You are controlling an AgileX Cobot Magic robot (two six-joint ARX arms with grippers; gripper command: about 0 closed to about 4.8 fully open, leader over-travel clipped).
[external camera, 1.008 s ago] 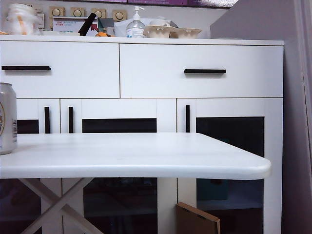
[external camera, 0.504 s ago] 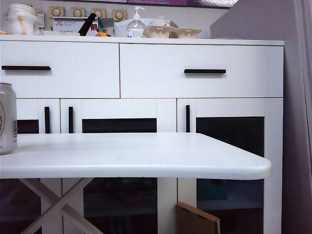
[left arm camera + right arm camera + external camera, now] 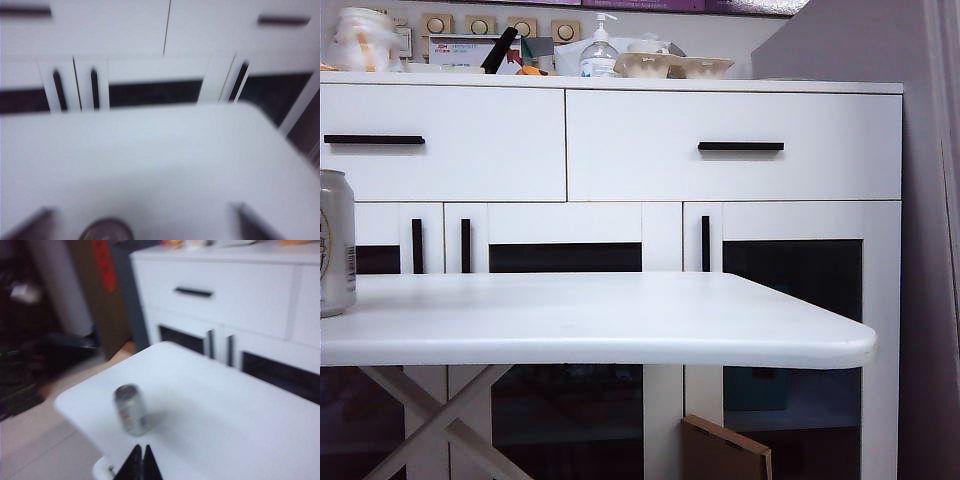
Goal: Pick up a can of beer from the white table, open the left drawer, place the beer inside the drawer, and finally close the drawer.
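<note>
Left gripper [image 3: 140,220] hovers above the small silver aluminium beer can [image 3: 106,231], jaws spread wide to either side of its top, not touching. Right gripper [image 3: 140,462] sits some way back from the can, jaws pressed together, holding nothing. In the exterior view the can is unmoved on the white counter [image 3: 620,320] (pick-up not yet made). Beyond, the white left drawer [image 3: 440,140] remains shut.
</note>
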